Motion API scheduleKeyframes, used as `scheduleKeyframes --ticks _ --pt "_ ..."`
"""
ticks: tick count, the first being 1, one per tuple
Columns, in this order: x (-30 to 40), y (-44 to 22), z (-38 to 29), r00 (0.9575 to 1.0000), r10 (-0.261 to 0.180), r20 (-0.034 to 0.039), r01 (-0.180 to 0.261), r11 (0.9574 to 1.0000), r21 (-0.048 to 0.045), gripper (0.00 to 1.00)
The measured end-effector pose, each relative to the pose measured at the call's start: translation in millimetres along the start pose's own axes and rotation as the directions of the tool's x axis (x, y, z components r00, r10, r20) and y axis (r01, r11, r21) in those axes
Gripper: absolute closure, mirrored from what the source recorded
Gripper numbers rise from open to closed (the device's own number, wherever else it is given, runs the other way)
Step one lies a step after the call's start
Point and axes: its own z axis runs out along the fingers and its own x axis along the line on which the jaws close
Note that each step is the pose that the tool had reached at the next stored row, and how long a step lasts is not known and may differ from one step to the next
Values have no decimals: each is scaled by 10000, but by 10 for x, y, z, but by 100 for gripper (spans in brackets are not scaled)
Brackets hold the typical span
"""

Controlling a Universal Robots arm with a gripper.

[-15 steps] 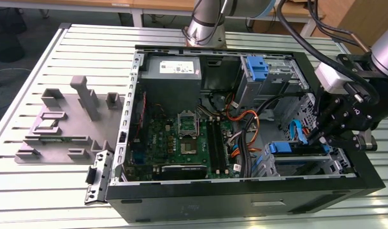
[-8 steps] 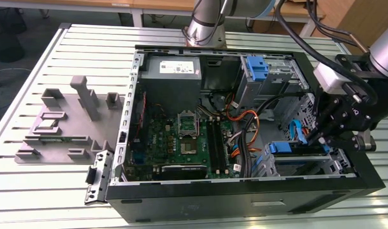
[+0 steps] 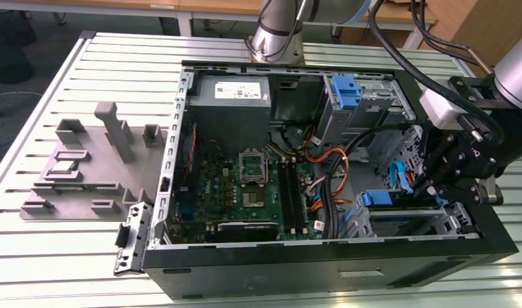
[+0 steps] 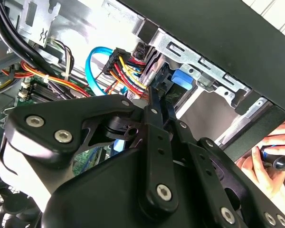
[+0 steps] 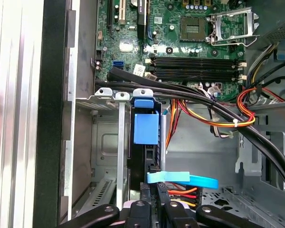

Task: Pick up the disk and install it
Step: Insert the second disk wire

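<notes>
- Disk [image 5: 143, 161] – it stands on its thin edge inside the drive cage [image 5: 102, 142], and the blue tab [image 5: 146, 128] of its carrier frame shows at the end far from the claw [image 5: 156, 192].
- In the exterior view the cage [image 3: 415, 224] is in the corner of the open computer case [image 3: 329, 269], at about 4 o'clock from the motherboard [image 3: 243, 186]. The blue frame of the disk [image 3: 388, 199] is visible at the mouth of the cage.
- The important relation: the disk lies directly ahead of the claw, and its long axis runs across the line of the fingers, into the cage. In the exterior view the claw [image 3: 434, 192] is at about 2 o'clock from the blue frame and just beside it.
- The claw: in both wrist views the two fingers are drawn near to each other, with only a thin gap. They appear to be shut beside the near end of the disk – I judge that it is not gripping the disk, although the contact itself is partly hidden by the fingers.
- In the second wrist view the claw [image 4: 160, 100] reaches between the bundle of coloured wires and the metal wall of the cage.
- A light blue flat cable [image 5: 194, 179] crosses just beside the fingers, so it is close to the path.
- By my judgement the disk is already in the slot, or nearly seated.
- A person's hand [image 4: 270, 161] rests outside the case wall, apart from the claw.
- The case lies on the ribbed tabletop [image 3: 72, 70].
</notes>
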Motion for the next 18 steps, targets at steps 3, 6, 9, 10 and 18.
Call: scheduleKeyframes --ticks 3,6,9,10,18 --pt "0 0 2 10000 0 2 0 10000 0 82" --pt "0 0 2 10000 0 4 0 10000 0 81" --pt "0 0 3 10000 0 3 0 10000 0 75" --pt "0 0 -1 10000 0 3 0 10000 0 75" --pt "-3 10 -215 10000 0 3 0 10000 0 75"
